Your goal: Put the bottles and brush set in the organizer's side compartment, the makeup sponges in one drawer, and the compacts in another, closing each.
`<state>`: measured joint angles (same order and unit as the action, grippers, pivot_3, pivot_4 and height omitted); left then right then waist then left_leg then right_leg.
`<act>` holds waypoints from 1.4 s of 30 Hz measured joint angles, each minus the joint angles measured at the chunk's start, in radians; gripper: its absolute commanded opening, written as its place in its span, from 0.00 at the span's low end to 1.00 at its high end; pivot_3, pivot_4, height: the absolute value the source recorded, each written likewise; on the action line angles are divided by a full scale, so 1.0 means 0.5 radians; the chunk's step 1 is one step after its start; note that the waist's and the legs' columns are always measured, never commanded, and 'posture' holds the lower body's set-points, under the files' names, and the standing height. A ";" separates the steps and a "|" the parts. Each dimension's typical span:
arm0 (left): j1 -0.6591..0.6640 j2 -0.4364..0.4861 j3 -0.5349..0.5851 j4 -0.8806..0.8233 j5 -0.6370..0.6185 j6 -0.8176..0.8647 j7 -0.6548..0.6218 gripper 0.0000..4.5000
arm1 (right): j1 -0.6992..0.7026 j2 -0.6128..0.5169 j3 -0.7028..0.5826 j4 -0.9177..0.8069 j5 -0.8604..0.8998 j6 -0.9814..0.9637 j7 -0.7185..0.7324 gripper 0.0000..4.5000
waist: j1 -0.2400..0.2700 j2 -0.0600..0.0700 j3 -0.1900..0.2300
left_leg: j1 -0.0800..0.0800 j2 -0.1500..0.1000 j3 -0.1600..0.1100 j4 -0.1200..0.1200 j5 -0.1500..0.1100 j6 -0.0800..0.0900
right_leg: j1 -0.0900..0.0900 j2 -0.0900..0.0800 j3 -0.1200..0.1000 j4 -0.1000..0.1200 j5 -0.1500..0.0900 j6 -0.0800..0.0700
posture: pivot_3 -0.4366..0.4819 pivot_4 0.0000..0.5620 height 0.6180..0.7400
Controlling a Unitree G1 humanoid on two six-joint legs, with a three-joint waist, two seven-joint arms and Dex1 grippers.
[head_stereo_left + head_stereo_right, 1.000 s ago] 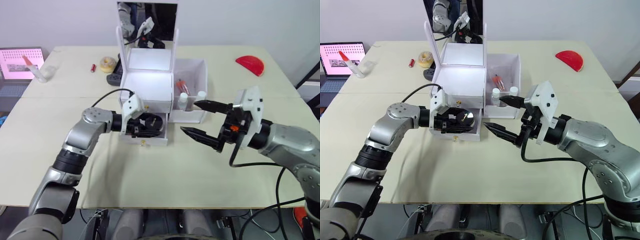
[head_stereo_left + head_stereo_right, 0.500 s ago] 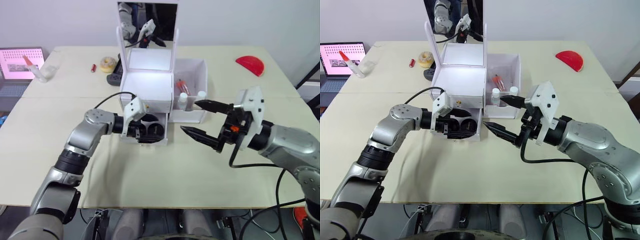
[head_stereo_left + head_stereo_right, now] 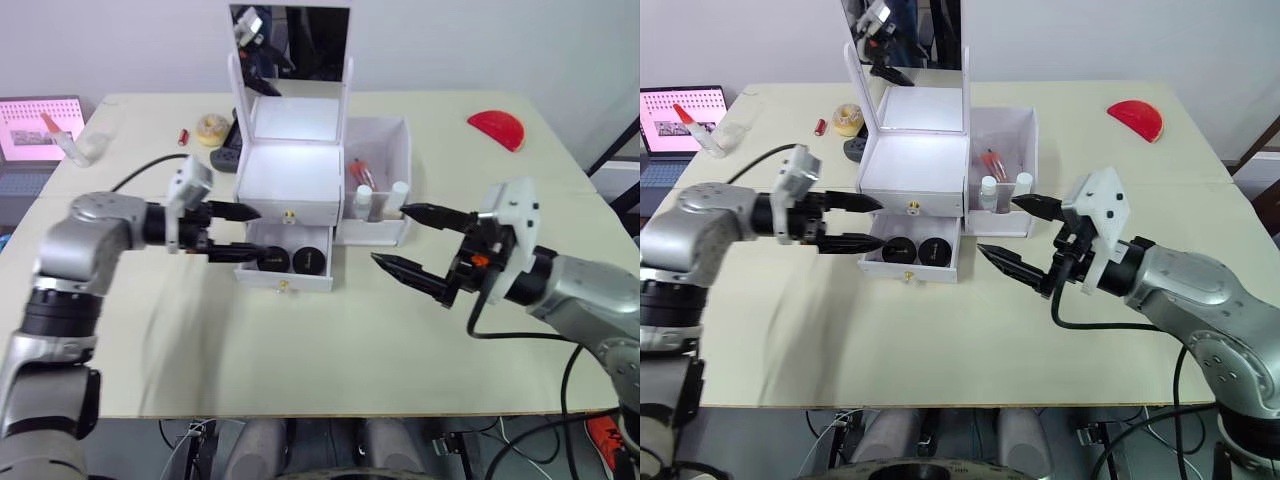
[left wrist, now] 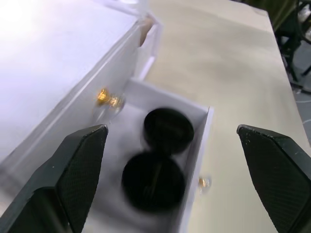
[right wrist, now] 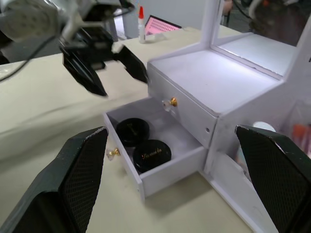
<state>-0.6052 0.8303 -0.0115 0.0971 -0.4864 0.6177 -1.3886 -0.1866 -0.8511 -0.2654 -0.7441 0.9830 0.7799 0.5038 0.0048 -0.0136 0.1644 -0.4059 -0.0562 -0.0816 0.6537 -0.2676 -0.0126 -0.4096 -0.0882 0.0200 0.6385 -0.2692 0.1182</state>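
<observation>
Compacts (image 3: 292,260) lie side by side in the lower drawer (image 3: 285,272) of the organizer (image 3: 292,185), and we find that drawer pulled out, its gold knob facing the table's near edge. We note the upper drawer (image 3: 289,213) shut. In the side compartment (image 3: 380,190) we see the two white-capped bottles (image 3: 382,198) standing upright against the low front wall, with the brush set (image 3: 361,176) leaning behind them.

We record the left gripper (image 3: 232,231) just beside the open drawer on its left, fingers spread apart and holding nothing, apart from the drawer. We record the right gripper (image 3: 418,240) to the right of the drawer, in front of the side compartment, its fingers likewise spread wide and empty; one fingertip reaches close to the compartment's front wall.

Elsewhere on the table (image 3: 330,340) we note a red semicircular piece (image 3: 497,130) at the far right, a donut to the left of the organizer, and a laptop (image 3: 38,128) at the far left.
</observation>
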 measured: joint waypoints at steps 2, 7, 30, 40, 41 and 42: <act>0.124 0.065 0.005 -0.041 -0.016 0.026 -0.051 0.82 | 0.075 -0.024 -0.079 0.000 0.010 0.000 0.026 1.00 | 0.001 0.000 0.000 | 0.000 0.000 0.000 0.000 0.000 0.000 | 0.000 0.000 0.001 0.000 0.000 0.000 | 0.48 0.27 1.00; 0.346 0.146 0.004 -0.196 -0.051 -0.001 -0.135 0.25 | 0.171 -0.076 -0.217 0.001 0.032 0.000 0.086 1.00 | 0.014 0.000 0.000 | 0.000 0.000 0.000 0.000 0.000 0.000 | 0.002 -0.003 0.001 0.000 0.000 0.000 | 0.48 0.27 1.00; 0.188 -0.590 -0.255 0.002 0.531 -0.389 0.854 0.01 | 0.087 -0.101 -0.201 -0.005 0.102 0.040 0.019 1.00 | 0.015 0.000 0.001 | -0.001 0.000 0.000 0.008 -0.001 0.001 | 0.001 -0.001 0.000 0.005 0.000 0.000 | 0.48 0.27 1.00; 0.095 -0.720 -0.247 0.198 0.608 -0.473 1.097 0.01 | 0.085 -0.105 -0.200 -0.037 0.141 0.043 -0.010 1.00 | 0.016 -0.001 0.001 | -0.001 -0.001 0.000 0.016 -0.001 0.002 | 0.002 -0.001 0.000 0.011 0.000 0.000 | 0.48 0.27 1.00; 0.095 -0.727 -0.247 0.198 0.607 -0.473 1.101 0.01 | 0.085 -0.109 -0.200 -0.037 0.144 0.043 -0.010 1.00 | 0.016 -0.001 0.001 | -0.001 -0.001 0.000 0.016 -0.001 0.002 | 0.001 -0.001 0.000 0.012 0.000 0.000 | 0.48 0.27 1.00; 0.095 -0.734 -0.247 0.198 0.607 -0.472 1.106 0.01 | 0.086 -0.115 -0.201 -0.037 0.145 0.043 -0.010 1.00 | 0.016 -0.001 0.001 | -0.001 -0.001 0.000 0.016 -0.001 0.002 | 0.001 -0.001 0.000 0.013 0.000 0.000 | 0.48 0.27 1.00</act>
<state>-0.5577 0.4634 -0.1349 0.1962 -0.1829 0.3815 -0.8358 -0.1438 -0.9084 -0.3656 -0.7625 1.0554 0.8012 0.4988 0.0127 -0.0139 0.1648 -0.4067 -0.0566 -0.0817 0.6619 -0.2682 -0.0118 -0.4089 -0.0889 0.0200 0.6448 -0.2692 0.1183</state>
